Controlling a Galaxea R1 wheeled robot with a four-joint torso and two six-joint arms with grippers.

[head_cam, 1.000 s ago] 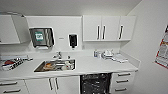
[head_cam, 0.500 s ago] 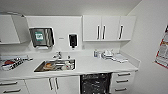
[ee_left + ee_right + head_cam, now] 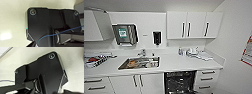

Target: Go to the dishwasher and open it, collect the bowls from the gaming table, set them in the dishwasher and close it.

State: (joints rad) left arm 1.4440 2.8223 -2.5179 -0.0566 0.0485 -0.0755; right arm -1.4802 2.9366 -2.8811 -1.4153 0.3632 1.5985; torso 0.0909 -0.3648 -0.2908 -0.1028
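Straight ahead: dishwasher (image 3: 179, 82) stands open under the white desk (image 3: 184, 63), dark racks showing, drawers (image 3: 206, 79) just right of it. Sink (image 3: 140, 62) is set into the desk to its left. Gripper state, either arm: cannot tell.

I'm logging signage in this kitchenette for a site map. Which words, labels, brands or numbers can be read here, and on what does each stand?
None can be read.
Green-and-white label on the wall-mounted paper towel dispenser: too blurred to read.
Red-and-white poster on the right wall: cut off at the edge and blurred, unreadable.
Black soap dispenser: no legible marking.
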